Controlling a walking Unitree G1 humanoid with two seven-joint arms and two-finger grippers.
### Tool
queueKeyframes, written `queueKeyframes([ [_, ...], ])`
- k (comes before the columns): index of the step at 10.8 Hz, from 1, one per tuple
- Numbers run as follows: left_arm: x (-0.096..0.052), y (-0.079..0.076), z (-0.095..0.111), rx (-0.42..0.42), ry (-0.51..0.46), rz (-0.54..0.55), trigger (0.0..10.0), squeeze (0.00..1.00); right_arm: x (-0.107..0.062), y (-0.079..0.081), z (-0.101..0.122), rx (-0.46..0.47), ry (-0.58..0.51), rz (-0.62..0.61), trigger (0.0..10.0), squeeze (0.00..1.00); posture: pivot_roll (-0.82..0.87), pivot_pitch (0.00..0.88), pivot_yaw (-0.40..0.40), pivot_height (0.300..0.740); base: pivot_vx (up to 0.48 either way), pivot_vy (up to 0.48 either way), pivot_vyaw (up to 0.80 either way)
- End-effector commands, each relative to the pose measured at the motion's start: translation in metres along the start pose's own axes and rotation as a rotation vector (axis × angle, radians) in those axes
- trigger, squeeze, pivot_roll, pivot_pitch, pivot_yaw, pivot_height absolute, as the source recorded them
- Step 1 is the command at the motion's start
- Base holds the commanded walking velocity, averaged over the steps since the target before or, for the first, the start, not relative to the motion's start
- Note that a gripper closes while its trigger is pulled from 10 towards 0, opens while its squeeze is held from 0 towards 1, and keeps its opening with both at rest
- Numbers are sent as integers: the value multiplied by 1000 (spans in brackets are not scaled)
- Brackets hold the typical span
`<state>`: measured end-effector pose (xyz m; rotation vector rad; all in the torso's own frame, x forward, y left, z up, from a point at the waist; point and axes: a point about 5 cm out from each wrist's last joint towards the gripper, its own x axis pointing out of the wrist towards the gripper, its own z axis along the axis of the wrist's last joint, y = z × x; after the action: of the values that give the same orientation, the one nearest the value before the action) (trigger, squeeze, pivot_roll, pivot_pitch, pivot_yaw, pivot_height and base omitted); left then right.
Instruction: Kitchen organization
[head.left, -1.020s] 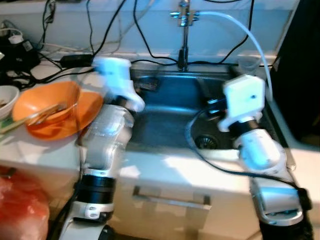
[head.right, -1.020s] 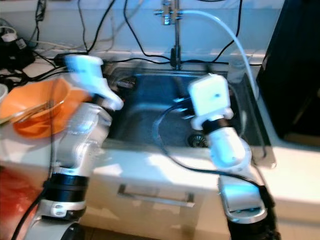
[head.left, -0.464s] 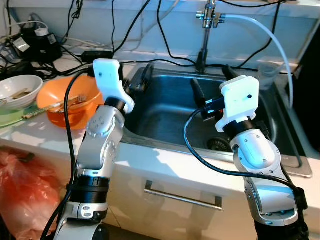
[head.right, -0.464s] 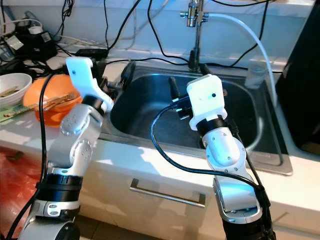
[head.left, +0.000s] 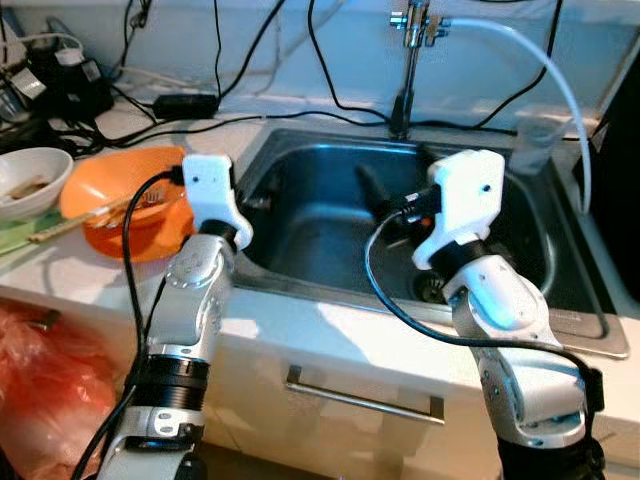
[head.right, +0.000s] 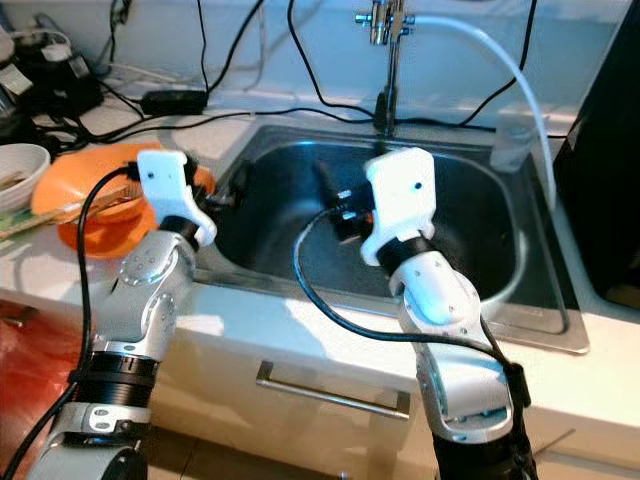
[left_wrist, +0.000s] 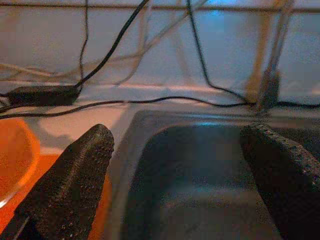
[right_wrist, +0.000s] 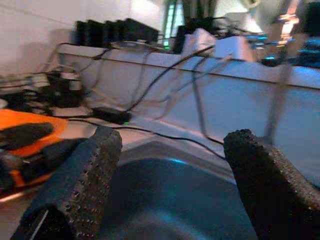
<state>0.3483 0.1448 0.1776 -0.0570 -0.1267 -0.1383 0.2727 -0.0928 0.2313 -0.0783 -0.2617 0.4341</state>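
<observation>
Writing or brand marks cannot be read on anything; the surfaces are plain or too blurred. Both arms reach over a steel sink (head.left: 330, 215) set in a white counter (head.left: 330, 335). The left gripper (left_wrist: 180, 180) hangs at the sink's left rim, its fingers (left_wrist: 75, 185) spread wide with nothing between them; in its wrist view the gap frames the dark basin and, at one side, an orange bowl (head.left: 130, 215). The right gripper (right_wrist: 170, 185) is over the middle of the basin, its fingers (right_wrist: 85, 185) likewise wide apart and empty.

The orange bowl sits on the counter left of the sink, with chopsticks (head.left: 85, 218) across it and a fork. A white bowl (head.left: 30, 180) stands just beyond, partly cut off by the frame. A tap (head.left: 408, 60) rises behind the sink with a pale hose (head.left: 545, 70) curving right. Black cables (head.left: 250, 70) trail along the wall. A red bag (head.left: 45, 400) shows below the counter, cut off at the edge. The drain is largely hidden behind the right arm.
</observation>
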Motion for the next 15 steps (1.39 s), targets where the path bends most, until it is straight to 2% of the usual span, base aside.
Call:
queueKeyframes([
  [1, 1, 6, 1, 18, -5, 29, 10000, 0, 1, 3, 4, 24, -8, 37, 10000, 0, -81, 0, 59, 740, 0, 0, 0],
  [2, -2, 13, -1, 48, -3, 74, 10000, 0, 2, 14, 3, 52, 13, 139, 10000, 0, -72, 0, 56, 740, 0, 0, 0],
  [3, -3, 15, -2, 57, -1, 86, 10000, 0, 1, 18, 1, 51, 27, 176, 10000, 0, -65, 0, 53, 740, 0, 0, 0],
  [4, -5, 16, -4, 59, 0, 92, 10000, 0, 0, 18, -3, 41, 39, 186, 10000, 0, -61, 0, 50, 740, 0, 0, 0],
  [8, -4, 4, -4, 51, -12, 42, 10000, 0, -1, 17, -7, 23, 55, 167, 10000, 0, -68, 0, 53, 740, 0, 0, 639],
  [12, -3, -2, 3, 52, -32, 7, 10000, 0, 0, 10, -10, 26, 80, 122, 10000, 0, -65, 0, 50, 740, 0, 0, 0],
  [13, -4, 0, 1, 56, -24, 22, 10000, 0, 1, 2, -18, 36, 141, 38, 10000, 0, -58, 0, 46, 740, 0, 0, 0],
  [15, -13, 14, -15, 50, 29, 91, 10000, 0, -1, -7, -30, 138, 208, -50, 10000, 0, -45, 0, 42, 740, 0, 0, 0],
])
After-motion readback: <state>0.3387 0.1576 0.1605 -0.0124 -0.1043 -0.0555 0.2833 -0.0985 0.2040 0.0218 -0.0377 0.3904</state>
